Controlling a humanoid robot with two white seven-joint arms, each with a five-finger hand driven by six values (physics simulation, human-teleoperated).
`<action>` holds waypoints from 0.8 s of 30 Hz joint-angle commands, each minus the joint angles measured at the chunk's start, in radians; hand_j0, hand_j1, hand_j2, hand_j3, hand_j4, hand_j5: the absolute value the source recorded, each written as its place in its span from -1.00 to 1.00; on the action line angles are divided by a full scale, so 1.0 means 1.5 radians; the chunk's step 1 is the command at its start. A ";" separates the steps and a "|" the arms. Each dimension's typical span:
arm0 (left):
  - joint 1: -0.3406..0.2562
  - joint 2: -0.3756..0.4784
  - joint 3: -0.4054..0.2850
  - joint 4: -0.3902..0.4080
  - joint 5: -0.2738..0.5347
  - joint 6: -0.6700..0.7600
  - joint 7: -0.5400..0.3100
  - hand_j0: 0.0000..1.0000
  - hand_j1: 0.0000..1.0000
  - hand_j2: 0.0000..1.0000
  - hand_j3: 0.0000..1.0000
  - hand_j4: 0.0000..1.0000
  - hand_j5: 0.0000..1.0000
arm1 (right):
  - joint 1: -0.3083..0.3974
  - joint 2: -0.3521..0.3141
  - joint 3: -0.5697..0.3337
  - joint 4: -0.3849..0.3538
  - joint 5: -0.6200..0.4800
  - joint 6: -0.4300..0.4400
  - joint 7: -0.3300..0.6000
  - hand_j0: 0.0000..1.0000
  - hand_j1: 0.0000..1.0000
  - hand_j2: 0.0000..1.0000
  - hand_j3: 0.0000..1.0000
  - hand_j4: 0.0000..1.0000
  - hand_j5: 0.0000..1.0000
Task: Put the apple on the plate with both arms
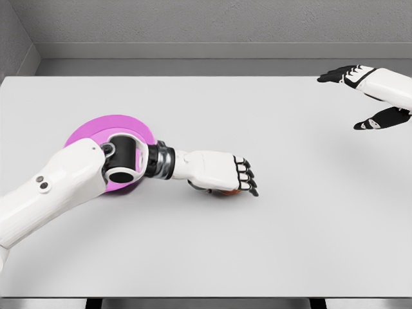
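The apple (pixel 223 190) is almost hidden under the left hand (pixel 222 172), whose fingers are curled down over it on the surface (pixel 270 244), just right of the pink plate (pixel 106 127). It is judged light, firm and smooth, so it is best enclosed around its widest part. The right hand (pixel 370 96) is held spread at the far right

Apple and plate, both on the white table.
Apple (pixel 225 190): mostly hidden, only a reddish-brown sliver shows near the table's middle, just right of the plate, not on it. Plate (pixel 109 132): magenta, round, with a raised rim, lying flat on the left half of the table; near side partly covered.
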 commanded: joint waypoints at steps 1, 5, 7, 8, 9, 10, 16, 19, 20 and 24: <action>0.000 0.000 -0.002 0.000 0.003 0.001 0.000 0.79 0.79 0.79 0.79 0.79 0.79 | 0.000 -0.001 0.001 -0.003 -0.005 0.002 0.000 1.00 1.00 1.00 1.00 1.00 1.00; 0.000 0.000 -0.002 0.000 0.003 0.001 0.000 0.78 0.78 0.78 0.78 0.78 0.78 | 0.000 -0.001 0.001 -0.003 -0.005 0.002 0.000 1.00 1.00 1.00 1.00 1.00 1.00; 0.000 0.000 -0.002 0.000 0.003 0.001 0.000 0.73 0.73 0.73 0.73 0.73 0.73 | 0.000 -0.001 0.001 -0.004 -0.005 0.002 0.000 1.00 1.00 1.00 1.00 1.00 1.00; 0.000 0.000 -0.003 0.000 0.003 0.001 0.000 0.71 0.71 0.71 0.71 0.71 0.71 | 0.000 -0.001 0.001 -0.004 -0.005 0.002 0.000 1.00 1.00 1.00 1.00 1.00 1.00; 0.000 0.000 -0.003 0.000 0.003 0.001 0.000 0.70 0.70 0.70 0.70 0.70 0.70 | 0.000 -0.001 0.001 -0.004 -0.005 0.002 0.000 1.00 1.00 1.00 1.00 1.00 1.00; 0.000 0.000 -0.003 0.000 0.003 0.001 0.000 0.68 0.68 0.68 0.68 0.68 0.68 | 0.001 -0.001 0.001 -0.004 -0.005 0.002 0.000 1.00 1.00 1.00 1.00 1.00 1.00; 0.000 0.000 -0.004 -0.001 0.003 0.001 0.000 0.65 0.65 0.65 0.65 0.65 0.65 | 0.000 -0.001 0.001 -0.004 -0.005 0.002 0.000 1.00 1.00 1.00 1.00 1.00 1.00; 0.000 0.000 -0.006 -0.001 0.003 0.001 0.000 0.56 0.56 0.56 0.56 0.56 0.56 | 0.001 -0.001 0.001 -0.004 -0.005 0.002 0.000 1.00 1.00 1.00 1.00 1.00 1.00; 0.000 0.000 -0.006 -0.001 0.002 0.001 0.000 0.52 0.52 0.52 0.52 0.52 0.52 | 0.001 -0.001 0.001 -0.004 -0.005 0.002 0.000 1.00 1.00 1.00 1.00 1.00 1.00; 0.000 0.001 -0.007 -0.002 0.002 0.001 0.000 0.43 0.43 0.43 0.43 0.43 0.43 | 0.000 -0.001 0.000 -0.004 -0.005 0.002 0.000 1.00 1.00 1.00 1.00 1.00 1.00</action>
